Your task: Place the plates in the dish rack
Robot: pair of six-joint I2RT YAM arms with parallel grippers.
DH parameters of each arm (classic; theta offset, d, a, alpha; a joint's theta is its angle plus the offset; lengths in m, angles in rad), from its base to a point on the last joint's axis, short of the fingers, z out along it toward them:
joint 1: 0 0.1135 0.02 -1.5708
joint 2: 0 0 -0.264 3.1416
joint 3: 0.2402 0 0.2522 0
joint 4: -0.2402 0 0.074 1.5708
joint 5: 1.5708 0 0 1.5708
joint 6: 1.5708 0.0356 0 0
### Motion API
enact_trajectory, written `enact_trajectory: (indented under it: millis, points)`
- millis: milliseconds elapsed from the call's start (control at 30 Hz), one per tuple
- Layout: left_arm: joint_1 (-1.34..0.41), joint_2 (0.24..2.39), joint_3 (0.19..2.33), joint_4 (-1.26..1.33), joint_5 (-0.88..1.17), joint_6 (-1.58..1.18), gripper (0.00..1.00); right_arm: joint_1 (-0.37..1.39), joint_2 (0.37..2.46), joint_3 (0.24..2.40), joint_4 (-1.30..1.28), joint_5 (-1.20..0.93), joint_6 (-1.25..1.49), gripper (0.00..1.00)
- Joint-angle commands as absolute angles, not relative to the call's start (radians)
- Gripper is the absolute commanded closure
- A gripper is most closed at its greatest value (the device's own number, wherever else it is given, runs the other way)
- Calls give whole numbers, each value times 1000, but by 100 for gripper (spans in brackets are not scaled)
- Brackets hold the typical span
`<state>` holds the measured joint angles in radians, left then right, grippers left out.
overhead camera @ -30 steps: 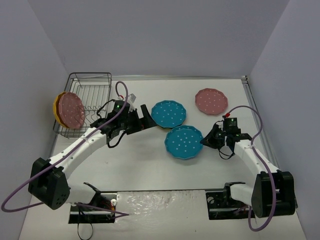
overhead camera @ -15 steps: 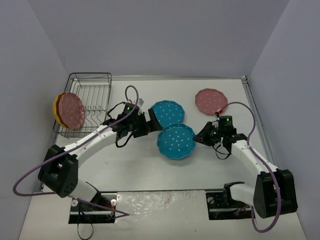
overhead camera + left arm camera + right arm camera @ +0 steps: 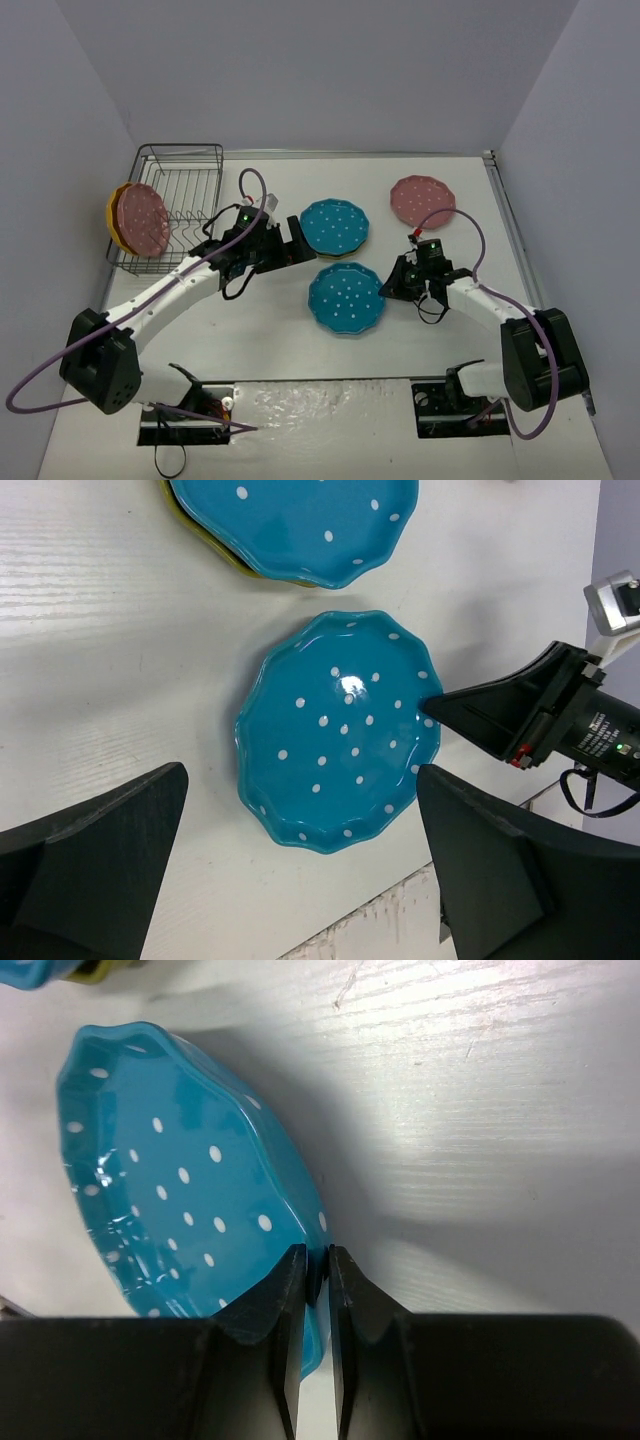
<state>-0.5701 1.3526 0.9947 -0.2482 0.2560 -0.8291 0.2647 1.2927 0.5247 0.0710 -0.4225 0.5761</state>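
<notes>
My right gripper [image 3: 392, 283] is shut on the rim of a teal-blue plate [image 3: 345, 297] and holds it tilted above the table; the pinch shows in the right wrist view [image 3: 316, 1265]. My left gripper [image 3: 291, 240] is open and empty, hovering to the left of that plate [image 3: 338, 727]. A second teal-blue plate [image 3: 335, 226] lies on an olive-yellow plate [image 3: 205, 530]. A pink plate [image 3: 423, 202] lies at the back right. The dish rack [image 3: 180, 190] stands at the back left with a pink plate [image 3: 141, 219] and an orange-yellow plate [image 3: 115, 215] upright in it.
Grey walls close the table at the back and both sides. The table's near edge [image 3: 370, 920] runs just below the held plate in the left wrist view. Purple cables loop over both arms.
My right gripper has carried the teal-blue plate left and toward the near edge. My left arm swung right, then drew back a little and now hangs to the left of that plate.
</notes>
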Motion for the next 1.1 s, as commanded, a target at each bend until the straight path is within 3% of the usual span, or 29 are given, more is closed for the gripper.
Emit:
enact_trajectory:
  millis: [0, 400, 733, 1000, 1067]
  points:
    - [-575, 1292, 1036, -273, 215, -788, 3, 335, 1322, 552, 146, -323, 529, 100]
    - [-575, 1257, 1022, -296, 196, -775, 3, 427, 1423, 608, 65, -151, 484, 99]
    - [-575, 1241, 1017, -308, 199, -759, 3, 468, 1430, 609, 20, -124, 489, 77]
    - [-575, 1238, 1009, -313, 209, -752, 3, 489, 1451, 623, 5, -145, 471, 77]
    - [-575, 1238, 1003, -312, 209, -752, 3, 494, 1467, 627, 5, -152, 467, 81]
